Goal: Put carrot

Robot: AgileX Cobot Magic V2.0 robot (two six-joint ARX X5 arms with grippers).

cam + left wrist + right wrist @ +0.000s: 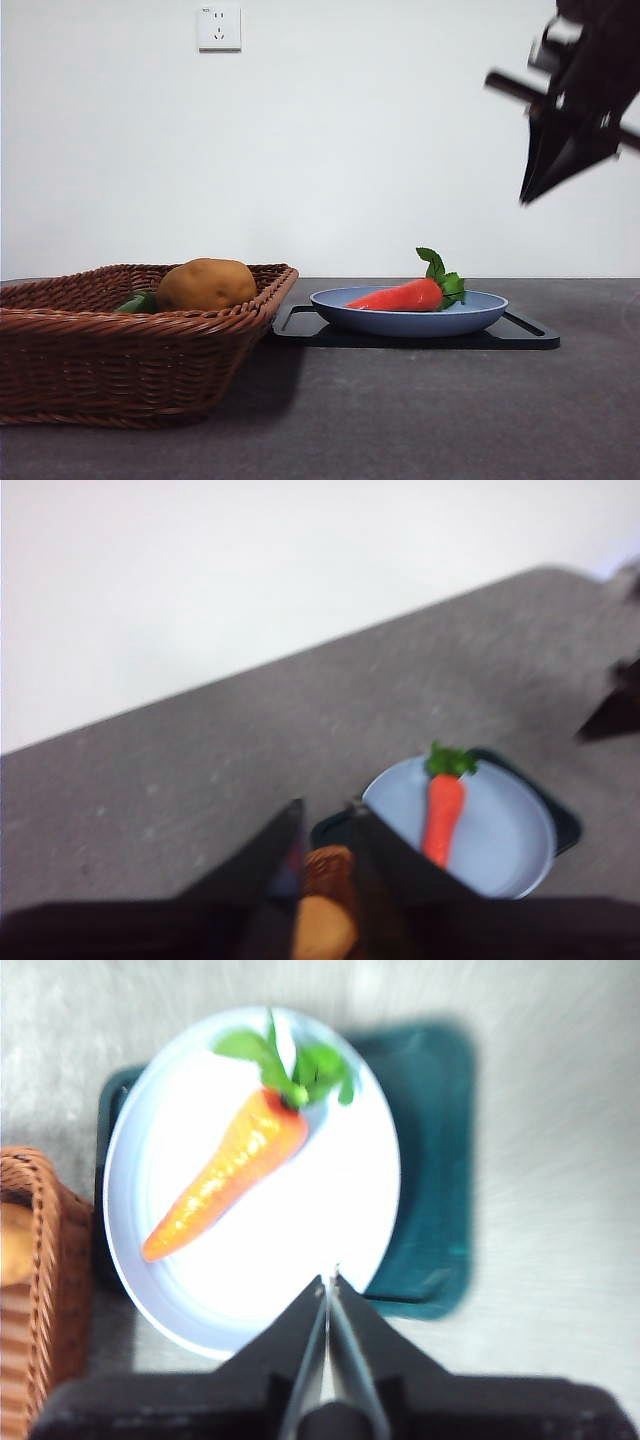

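The carrot (402, 296) lies on its side in the plate (480, 316), which sits on a dark tray (535, 336) beside the basket (120, 360). A potato (206, 284) rests in the basket. Nothing grips the carrot, so you are at the withdrawal step, after putting it on the plate.

The right gripper (328, 1305) hangs above the plate with its jaws pressed together and holding nothing. The carrot lies ahead of the jaw tips and to one side, clear of them, with its leafy end farther from the jaws and its pointed end toward the basket. In the front view, the dark gripper high at the upper corner is probably this one; it is well above the plate.

The left gripper (325, 825) is also raised. Its jaws stand slightly apart, with the basket and potato seen between them and the plate just beyond one tip. It holds nothing.

For the next move, you would likely keep the right jaws shut and move them up and away to the right, leaving the carrot on the plate.

The carrot is glossy red-orange, tapered, with green leaves (290, 1060) at the thick end. Expect a smooth, slippery surface that may roll on the plate.
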